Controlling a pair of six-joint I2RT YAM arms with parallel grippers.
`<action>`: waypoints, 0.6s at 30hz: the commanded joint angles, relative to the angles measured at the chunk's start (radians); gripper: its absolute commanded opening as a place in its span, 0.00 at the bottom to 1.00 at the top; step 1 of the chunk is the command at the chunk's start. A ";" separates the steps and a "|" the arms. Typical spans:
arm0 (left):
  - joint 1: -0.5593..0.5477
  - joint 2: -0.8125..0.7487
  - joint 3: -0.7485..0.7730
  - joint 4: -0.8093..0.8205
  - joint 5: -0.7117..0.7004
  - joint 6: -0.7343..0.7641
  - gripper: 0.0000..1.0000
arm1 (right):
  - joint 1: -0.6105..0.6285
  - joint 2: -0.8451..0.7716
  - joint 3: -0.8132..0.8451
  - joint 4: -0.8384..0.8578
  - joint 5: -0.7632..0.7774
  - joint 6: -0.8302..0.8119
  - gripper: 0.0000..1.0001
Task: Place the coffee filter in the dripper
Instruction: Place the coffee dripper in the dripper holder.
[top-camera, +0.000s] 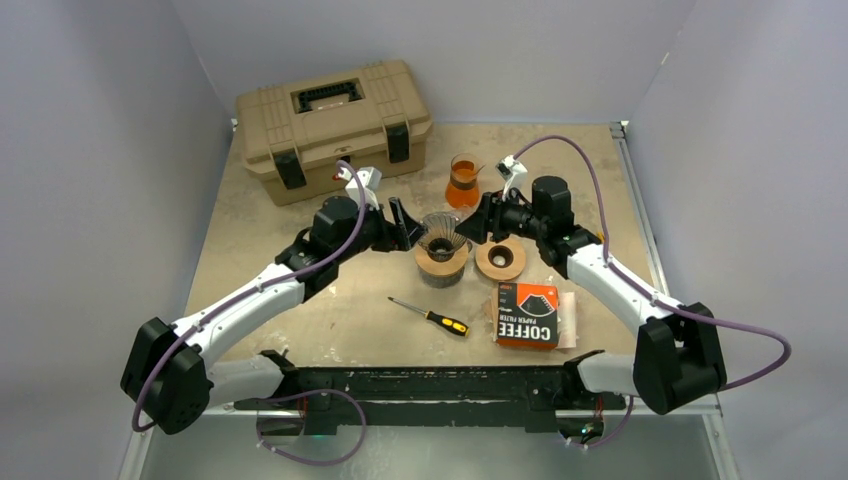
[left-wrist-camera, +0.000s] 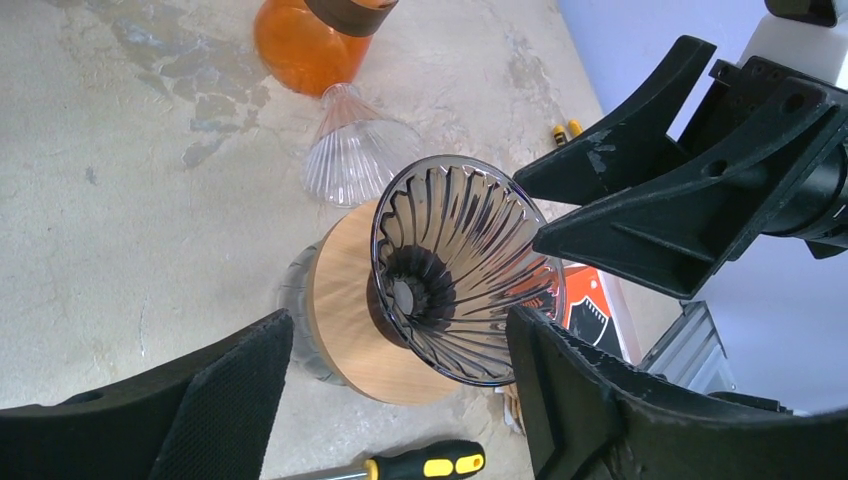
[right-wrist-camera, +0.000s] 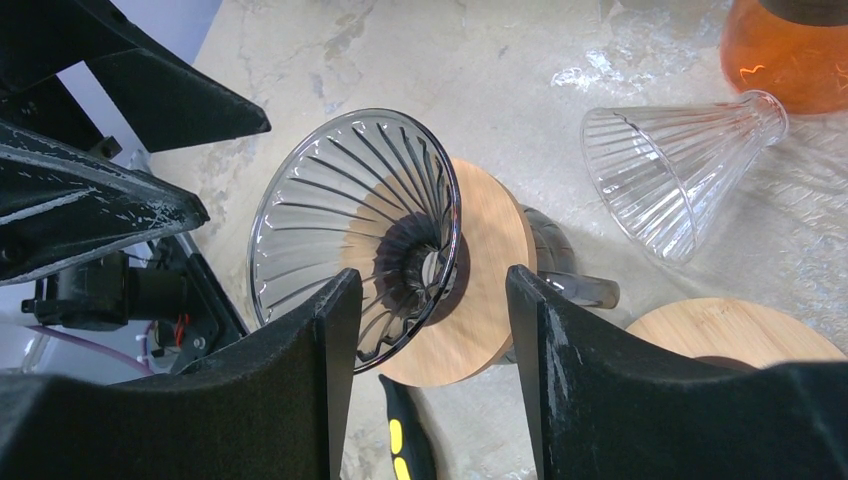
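The dripper, a smoky ribbed glass cone on a round wooden collar, stands mid-table, and its cone is empty. The orange coffee filter box lies flat to its front right, with tan paper showing under its right edge. My left gripper is open and empty just left of the dripper. My right gripper is open and empty just right of it. In the left wrist view the dripper sits between my open left gripper. In the right wrist view the dripper lies ahead of my open right gripper.
A tan toolbox stands at the back left. An orange carafe stands behind the dripper, with a clear glass cone lying beside it. A second wooden ring sits right of the dripper. A yellow-black screwdriver lies in front.
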 joint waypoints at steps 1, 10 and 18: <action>0.009 -0.019 0.011 0.065 -0.006 -0.012 0.80 | -0.002 -0.011 0.019 0.023 -0.001 -0.015 0.59; 0.009 0.016 0.027 0.103 0.025 -0.031 0.85 | -0.002 0.018 0.039 0.044 0.003 -0.013 0.66; 0.009 0.054 0.032 0.126 0.058 -0.041 0.90 | -0.002 0.025 0.028 0.046 -0.001 -0.012 0.68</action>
